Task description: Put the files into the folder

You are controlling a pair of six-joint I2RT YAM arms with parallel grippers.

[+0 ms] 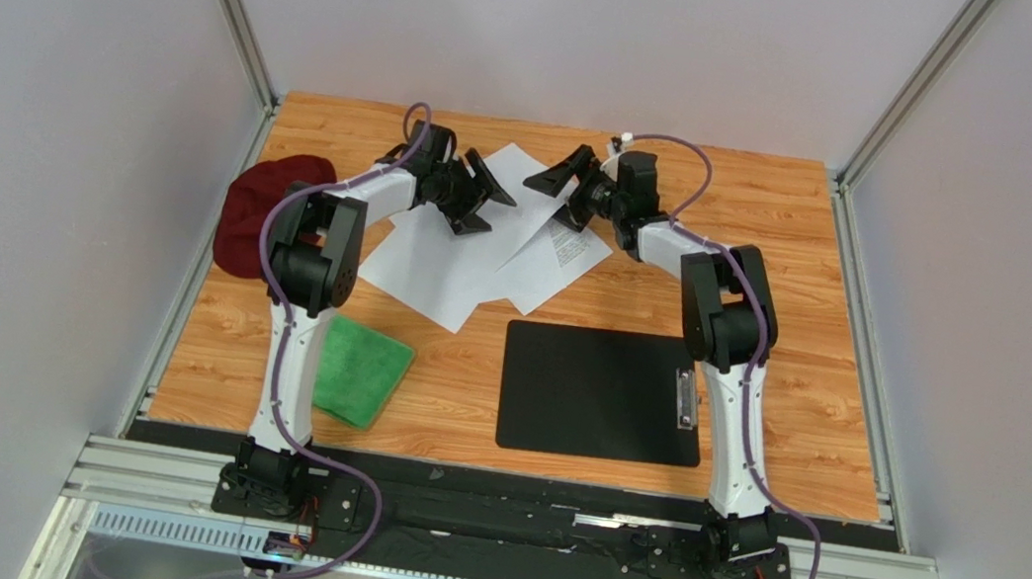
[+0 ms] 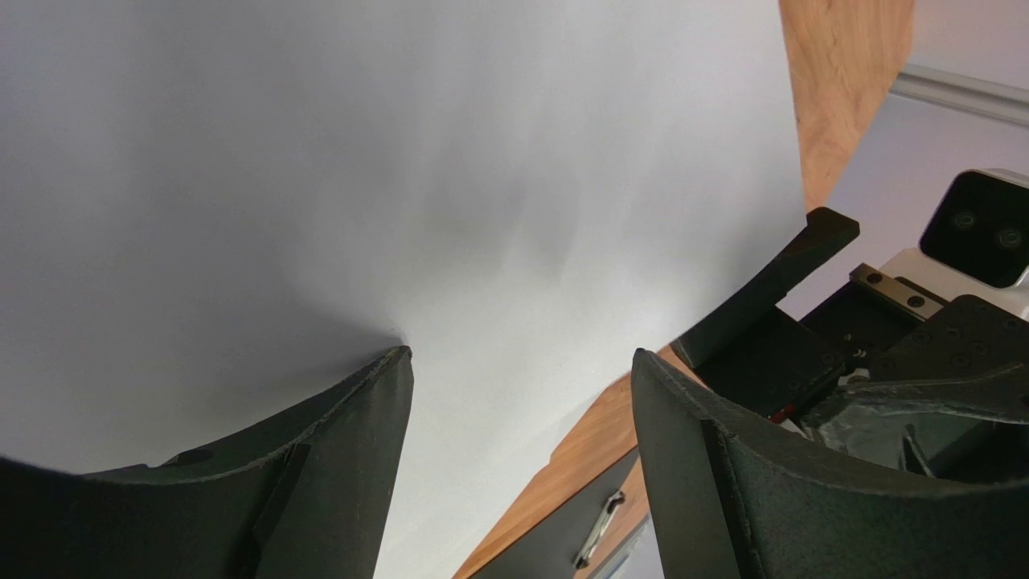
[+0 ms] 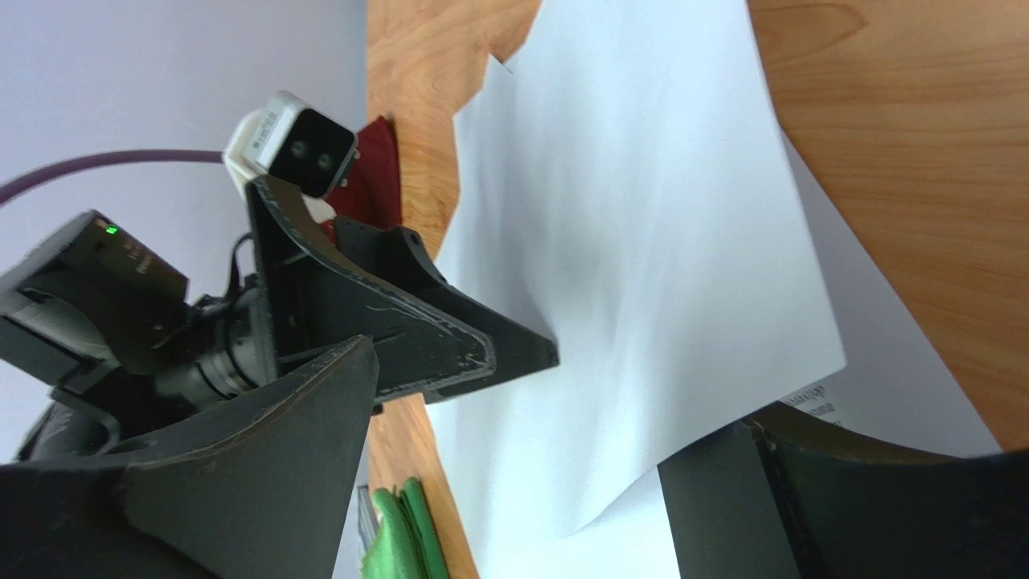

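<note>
Nearest you, in the lower middle of the top view, the folder (image 1: pixel 591 389) lies flat on the table (image 1: pixel 810 269), its metal clip (image 1: pixel 685 399) along its right edge. The green cloth (image 1: pixel 362 371) sits to its left, well apart.

Further up, the files (image 1: pixel 459 260) are fanned in an overlapping pile at centre frame, near the folder's upper left corner but not touching it (one sheet on the pile's right side carries a block of print). The dark red hat (image 1: pixel 259 214) rests at the table's left edge.

Farthest back, both grippers face each other over the upper part of the pile. Your left gripper (image 1: pixel 488 208) has its jaws partly apart with nothing clamped between them. In its wrist view the top sheet fills the frame behind the gap, and the paper dimples right at the tip of the left-hand finger, so that tip seems to touch it. Your right gripper (image 1: pixel 552 196) has its jaws spread wide and grips nothing. In its wrist view the upper sheet's raised edge lies between the two fingers, with one finger of the left gripper pointing across the upper sheet.
</note>
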